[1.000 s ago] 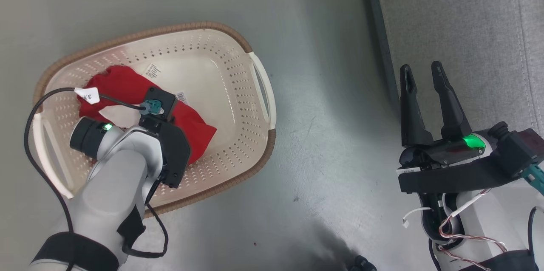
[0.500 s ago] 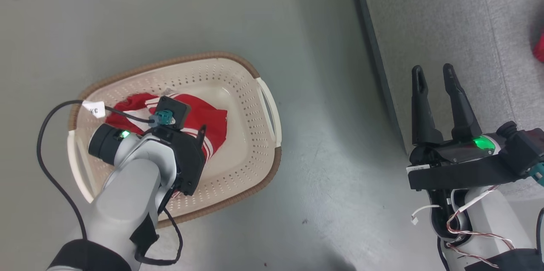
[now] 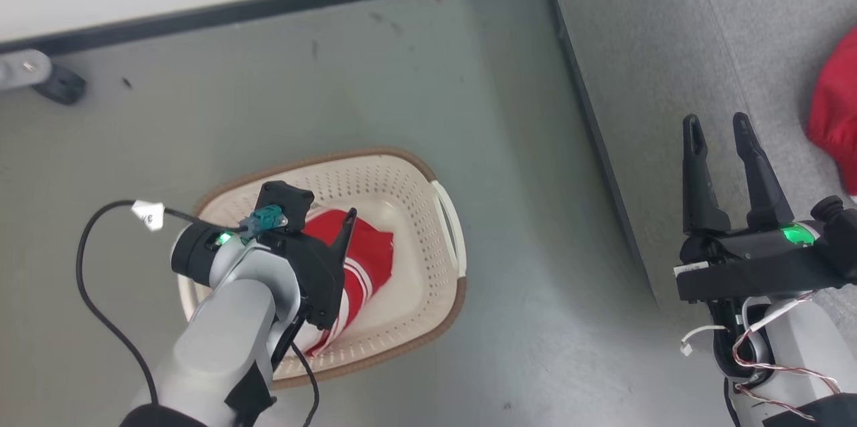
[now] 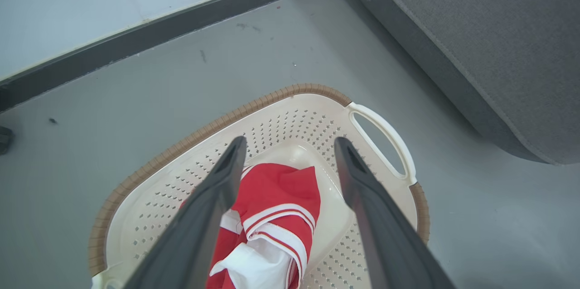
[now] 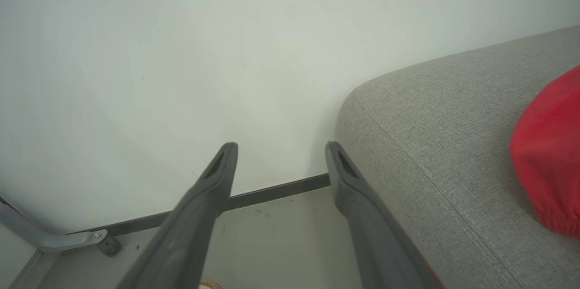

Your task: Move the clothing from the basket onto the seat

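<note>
The cream basket with a brown rim stands on the grey floor, left of the seat. In it lies bunched clothing, red with white stripes. My left gripper hangs over the basket, open, and the clothing lies below between its fingers, not gripped. One of those fingers shows in the head view. My right gripper is open and empty above the seat's left edge. Another red garment rests on the seat at the far right, and is also in the right wrist view.
A white wall with a dark baseboard runs behind the basket. A grey metal leg with a black caster sits by the wall at far left. Bare grey floor separates the basket from the seat.
My left gripper has opened; the red clothing it was shut on now lies bunched in the basket with its stripes showing. The head camera has moved, bringing the wall and the garment on the seat into view.
</note>
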### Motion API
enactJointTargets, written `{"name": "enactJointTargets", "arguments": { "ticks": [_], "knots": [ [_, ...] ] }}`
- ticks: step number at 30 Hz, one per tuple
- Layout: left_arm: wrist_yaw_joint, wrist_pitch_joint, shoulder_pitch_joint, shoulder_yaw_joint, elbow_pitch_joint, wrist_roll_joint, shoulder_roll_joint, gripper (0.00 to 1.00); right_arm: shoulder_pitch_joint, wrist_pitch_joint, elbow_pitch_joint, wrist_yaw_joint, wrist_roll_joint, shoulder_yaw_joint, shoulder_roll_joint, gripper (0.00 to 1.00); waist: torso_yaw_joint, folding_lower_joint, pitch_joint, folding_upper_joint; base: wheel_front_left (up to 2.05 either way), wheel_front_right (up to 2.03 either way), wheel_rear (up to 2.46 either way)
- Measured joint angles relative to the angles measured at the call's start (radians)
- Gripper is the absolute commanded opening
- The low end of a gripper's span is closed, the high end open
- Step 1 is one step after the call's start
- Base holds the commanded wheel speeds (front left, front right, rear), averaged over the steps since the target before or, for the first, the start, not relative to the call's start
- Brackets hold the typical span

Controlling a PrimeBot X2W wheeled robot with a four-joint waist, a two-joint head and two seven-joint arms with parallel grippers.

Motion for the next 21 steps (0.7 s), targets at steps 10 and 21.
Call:
{"name": "enactJointTargets", "arguments": {
  "ticks": [10,21],
  "knots": [
    [-0.007,-0.124,0.115,0.026,-0.048,-0.045,-0.004,1.00,0.087,0.000,0.031,0.000,0.001,-0.005,-0.034,1.00,0.068,-0.0001,-0.157,0.0001,0.00,0.00,0.00],
    [-0.006,-0.156,0.254,0.112,-0.150,-0.112,0.036,1.00,0.191,0.000,0.045,0.000,0.031,0.029,-0.065,1.00,0.131,-0.0002,-0.321,0.0000,0.00,0.00,0.00]
  ]
}}
